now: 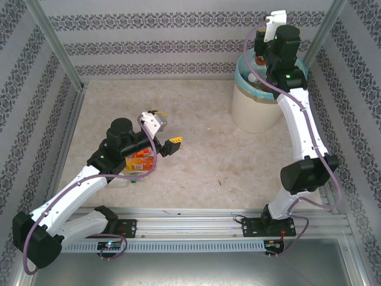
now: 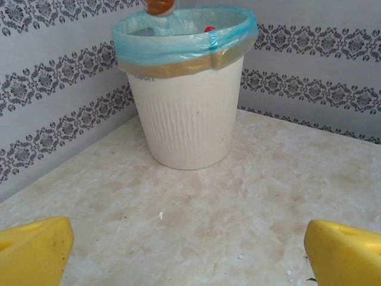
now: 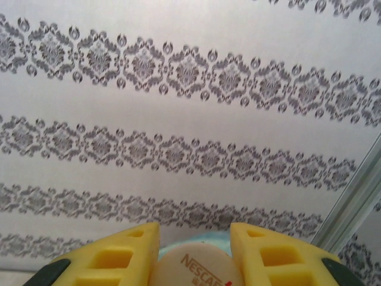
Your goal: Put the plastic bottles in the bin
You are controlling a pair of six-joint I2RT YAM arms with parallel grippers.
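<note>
On the beige marbled surface (image 1: 202,173) stands the round cream-white, blue-lined bin (image 2: 187,113), the right end effector (image 3: 195,238) above it clamped on a NESCAFE-marked plastic bottle (image 3: 196,268), the left end effector (image 2: 190,250) spread apart beside an orange-labelled plastic bottle (image 1: 141,161), far from the bin.

The bin (image 2: 187,119) is cream-white with a light blue liner (image 2: 178,44) and a tan band (image 2: 178,67). Walls (image 3: 178,36) are pale grey with dark damask stripes, the desk (image 2: 256,196) mottled beige; fingers (image 2: 33,250) yellow, a bottle (image 3: 196,268) cream with brown lettering
</note>
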